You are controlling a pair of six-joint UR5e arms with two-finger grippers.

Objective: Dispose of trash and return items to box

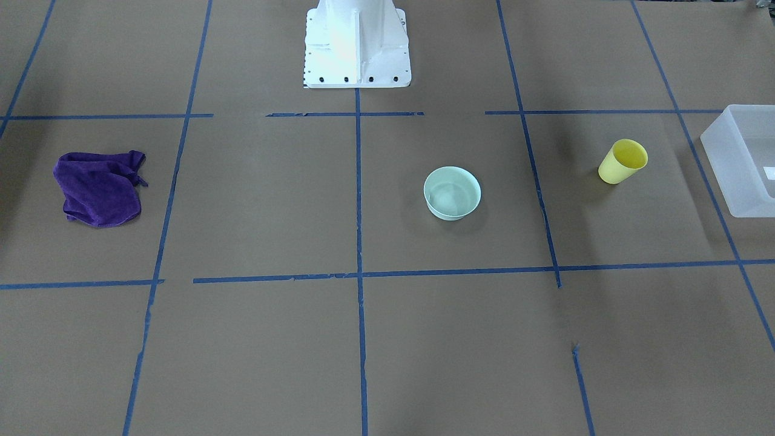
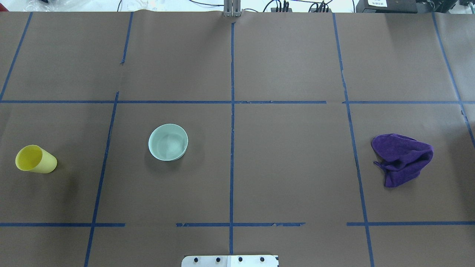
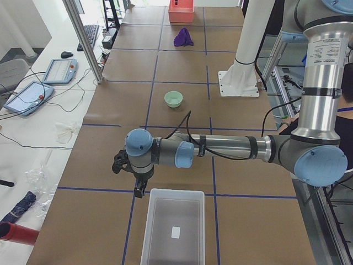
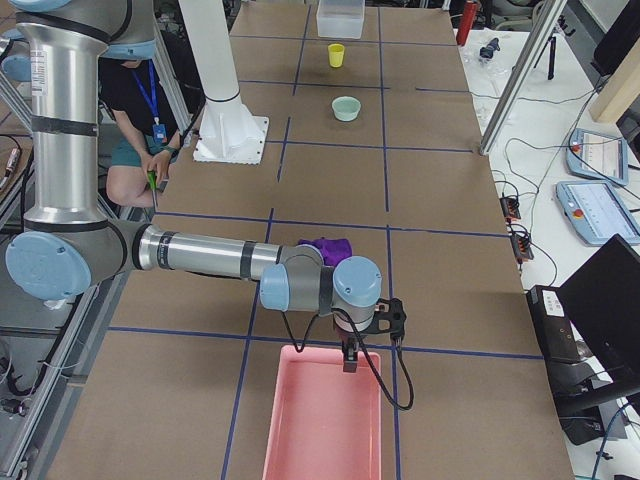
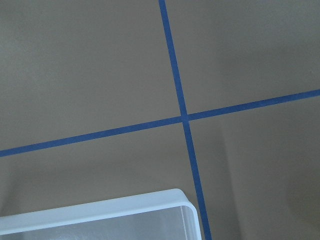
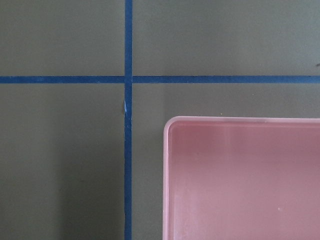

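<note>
The yellow cup (image 1: 622,161) stands upright on the brown table, on the robot's left side (image 2: 35,159). The mint-green bowl (image 1: 452,193) sits upright and empty nearer the middle (image 2: 168,142). The frosted box (image 1: 735,175) stands at the table's left end, empty (image 3: 176,191). My left gripper (image 3: 139,192) hangs just before the box's near rim; its corner shows in the left wrist view (image 5: 100,210). My right gripper (image 4: 350,362) hangs over the rim of a pink bin (image 4: 320,430). Both show only in the side views, so I cannot tell whether they are open or shut.
A crumpled purple cloth (image 2: 402,158) lies on the robot's right side, close to the right arm (image 4: 325,245). The pink bin (image 6: 167,175) at the right end is empty. The white robot base (image 1: 357,45) stands mid-table at the robot's edge. Blue tape lines grid the table.
</note>
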